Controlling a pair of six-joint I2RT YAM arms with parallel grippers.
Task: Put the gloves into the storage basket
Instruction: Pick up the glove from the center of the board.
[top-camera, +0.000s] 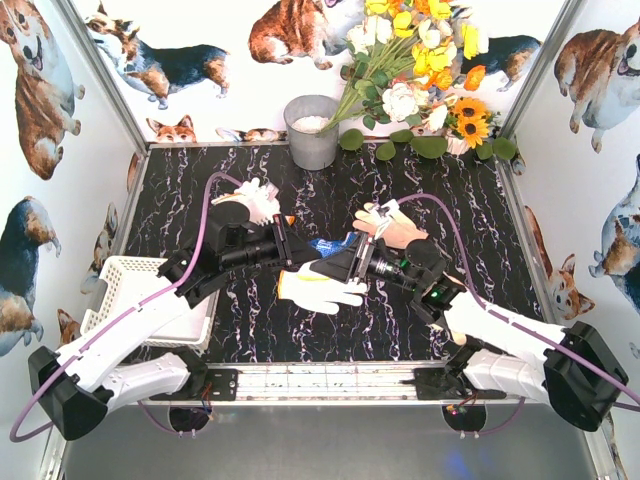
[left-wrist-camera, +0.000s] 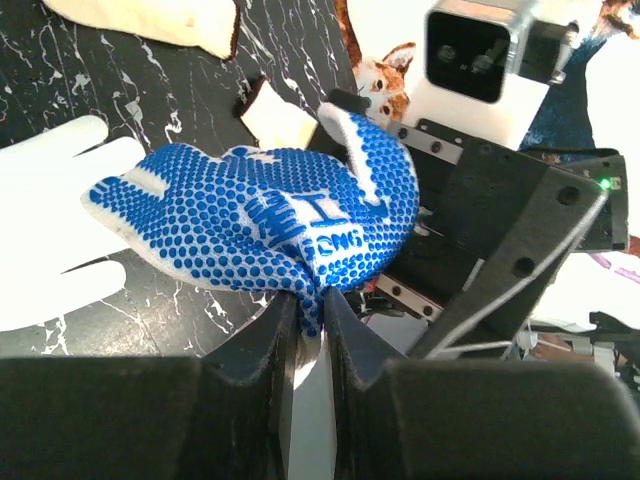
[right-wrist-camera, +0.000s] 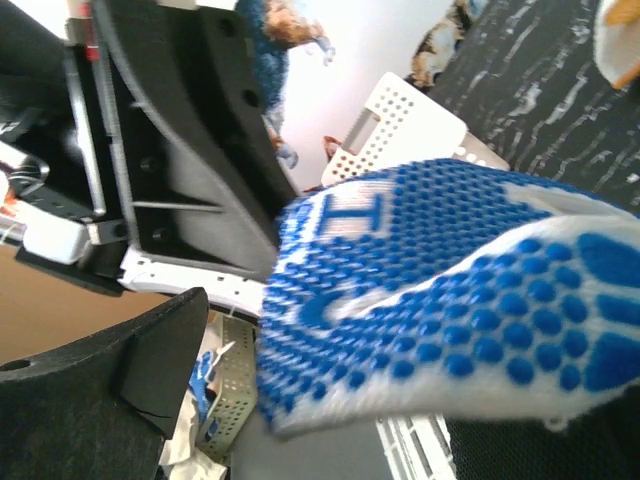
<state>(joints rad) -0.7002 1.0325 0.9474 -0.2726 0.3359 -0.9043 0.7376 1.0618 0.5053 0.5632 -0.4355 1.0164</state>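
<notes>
black marbled table (top-camera: 480, 300), bucket (top-camera: 311, 130) and flowers (top-camera: 420, 60) behind gloves (top-camera: 322, 288)

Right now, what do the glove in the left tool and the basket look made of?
The glove looks like white knit fabric with matte blue rubbery grip dots; it crumples limply. The storage basket is probably rigid white plastic: smooth, moulded perforated walls.

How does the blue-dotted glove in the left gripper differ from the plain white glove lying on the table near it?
The blue-dotted glove has a blue dotted face with lettering; the white glove is plain. The blue-dotted glove is bunched and lifted, pinched in the shut left gripper; the white glove lies flat on the table, fingers spread, ungripped. Both are limp fabric gloves, neither in the storage basket.
</notes>
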